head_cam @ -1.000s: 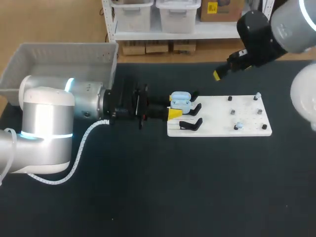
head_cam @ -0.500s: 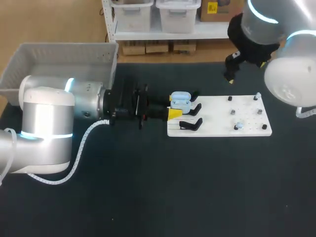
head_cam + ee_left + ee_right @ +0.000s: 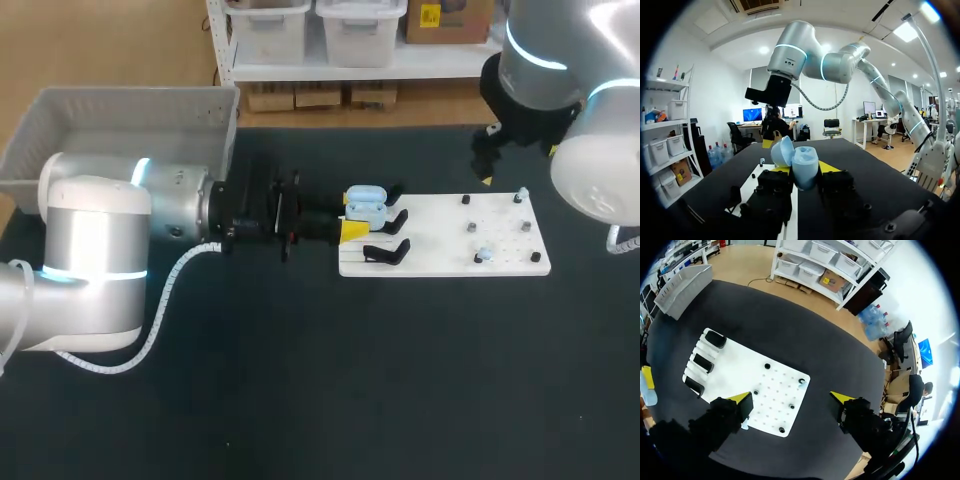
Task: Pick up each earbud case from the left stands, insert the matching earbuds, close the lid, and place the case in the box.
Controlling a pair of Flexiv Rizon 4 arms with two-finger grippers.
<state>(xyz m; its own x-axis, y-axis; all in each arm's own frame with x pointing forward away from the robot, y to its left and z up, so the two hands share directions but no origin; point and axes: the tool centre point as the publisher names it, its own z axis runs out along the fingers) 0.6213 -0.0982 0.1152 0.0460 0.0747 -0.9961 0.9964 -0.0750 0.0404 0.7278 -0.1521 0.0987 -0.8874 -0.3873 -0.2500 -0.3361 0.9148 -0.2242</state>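
Black table (image 3: 300, 400) under everything. Across its left part, low and level, the thick silver left arm (image 3: 100, 240), entering from the left side and pointing toward the middle. Along its near side, a white coiled cable (image 3: 165, 300). From the far right corner, the right arm (image 3: 545, 60), bent over the back of the table. In the back left corner, a grey box (image 3: 130, 92), open at the top, partly behind the left arm. Right of the middle, flat on the table, a white board (image 3: 440, 235).

At the board's left end, the left gripper (image 3: 349, 215), clamped on the earbud case (image 3: 802, 166), with one yellow tip pressed against each side, plain to see from the left wrist. Pale blue case, lid swung open. Held just beside the three black stands (image 3: 388, 252), set in a row along that end of the board. Seen from the right wrist, out past the board's edge, next to a yellow tip.

Above the board's far right part, the right gripper (image 3: 791, 398), fingers spread wide and gripping nothing, well apart from the case. Below it on the board, a few small black pegs (image 3: 470, 228). Among them, tiny pale blue specks (image 3: 483, 255), probably earbuds, too small to be sure.
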